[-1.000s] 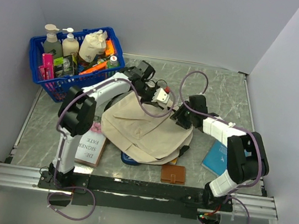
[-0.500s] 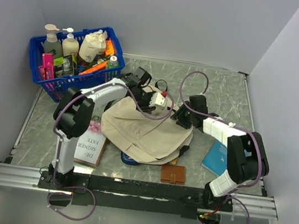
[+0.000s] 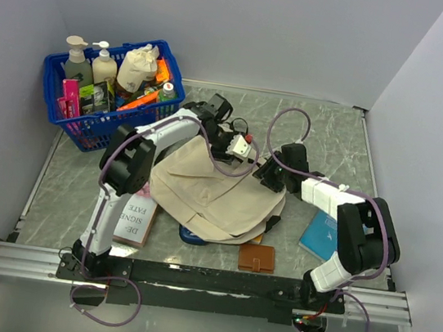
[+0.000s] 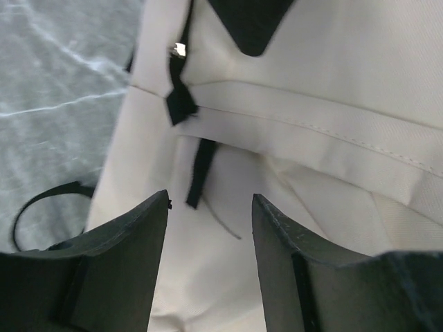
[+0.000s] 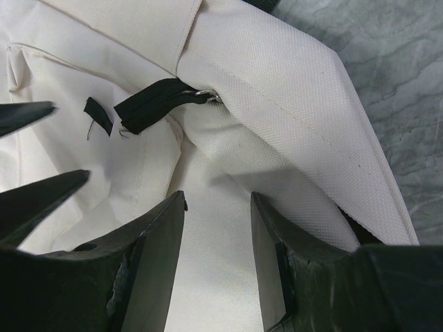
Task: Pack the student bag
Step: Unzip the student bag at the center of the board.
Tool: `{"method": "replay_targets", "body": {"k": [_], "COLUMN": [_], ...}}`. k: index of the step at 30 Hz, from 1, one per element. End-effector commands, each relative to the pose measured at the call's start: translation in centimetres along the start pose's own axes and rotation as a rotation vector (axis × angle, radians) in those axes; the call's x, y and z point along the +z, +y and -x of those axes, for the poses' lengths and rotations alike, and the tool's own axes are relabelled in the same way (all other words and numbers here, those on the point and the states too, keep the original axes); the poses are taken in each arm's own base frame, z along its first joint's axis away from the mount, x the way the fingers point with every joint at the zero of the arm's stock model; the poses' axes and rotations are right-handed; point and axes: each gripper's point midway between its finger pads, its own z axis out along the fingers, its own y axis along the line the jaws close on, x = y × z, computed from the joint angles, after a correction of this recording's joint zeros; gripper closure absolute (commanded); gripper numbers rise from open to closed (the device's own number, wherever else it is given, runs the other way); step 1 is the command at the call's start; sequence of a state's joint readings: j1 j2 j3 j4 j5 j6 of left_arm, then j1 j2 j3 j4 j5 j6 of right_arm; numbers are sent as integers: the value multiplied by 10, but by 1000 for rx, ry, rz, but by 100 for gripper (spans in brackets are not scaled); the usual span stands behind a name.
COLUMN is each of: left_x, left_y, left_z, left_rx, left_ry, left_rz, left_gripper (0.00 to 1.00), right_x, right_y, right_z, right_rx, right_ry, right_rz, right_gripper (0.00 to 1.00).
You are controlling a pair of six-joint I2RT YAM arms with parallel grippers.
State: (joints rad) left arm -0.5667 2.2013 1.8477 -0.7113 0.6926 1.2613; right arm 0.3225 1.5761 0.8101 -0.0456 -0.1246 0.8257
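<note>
Hovering over the upper edge of the student bag (image 3: pixel 209 193), sprawled mid-frame, long axis roughly upper right to lower left. Holding left gripper (image 4: pixel 210 202) parted just below a black tab (image 4: pixel 181 104); right gripper (image 5: pixel 218 200) parted too, seemingly touching nothing.

White-and-black left arm (image 3: pixel 159 131): rises from base, elbow bent, forearm reaching forward and toward centre. Black two-finger left gripper (image 3: pixel 241 146): jaws parted, nothing between them. White-and-black right arm (image 3: pixel 326 194): folded sharply at elbow, forearm stretched low toward left. Black two-finger right gripper (image 3: pixel 268 173): jaws parted, gap empty. Grippers near each other, not touching.
</note>
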Motion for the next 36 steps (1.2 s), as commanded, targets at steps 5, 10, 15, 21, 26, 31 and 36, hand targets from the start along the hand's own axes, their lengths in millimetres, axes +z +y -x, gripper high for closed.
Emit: {"method": "replay_targets", "body": {"k": [5,10,15,21,26,31,36], "left_x": [13,18,25,36,39,43,46], "left_y": [10,13,-4,-16,-11,-14,-25], "left_z": [16,18,10,1,3,-3,-9], "left_rx": [73,76,59,51,71,77,78], "left_ry": [-98,-121,-108,-77,-83,-69,-49], "left_rz": [-6,9,-57,-143,-133,-162,-208], "left_gripper": [45,45,46,46,46,52,73], "right_x": [-3,-5,-6,-10,-14,-16,-18], "right_y": [-20,-19,-20,-17,-15,-19,-19], "right_z": [-10,-10,-11,-8,-7,-9,-9], "right_rx": [5,-4,-5,-18,-28,-31,-31], "right_ry": [18,19,19,5,-6,-14,-22], "right_rz": [-48,-42,-44,-35,-25,-28,-19], "right_gripper": [49,50,50,51,52,53,54]}}
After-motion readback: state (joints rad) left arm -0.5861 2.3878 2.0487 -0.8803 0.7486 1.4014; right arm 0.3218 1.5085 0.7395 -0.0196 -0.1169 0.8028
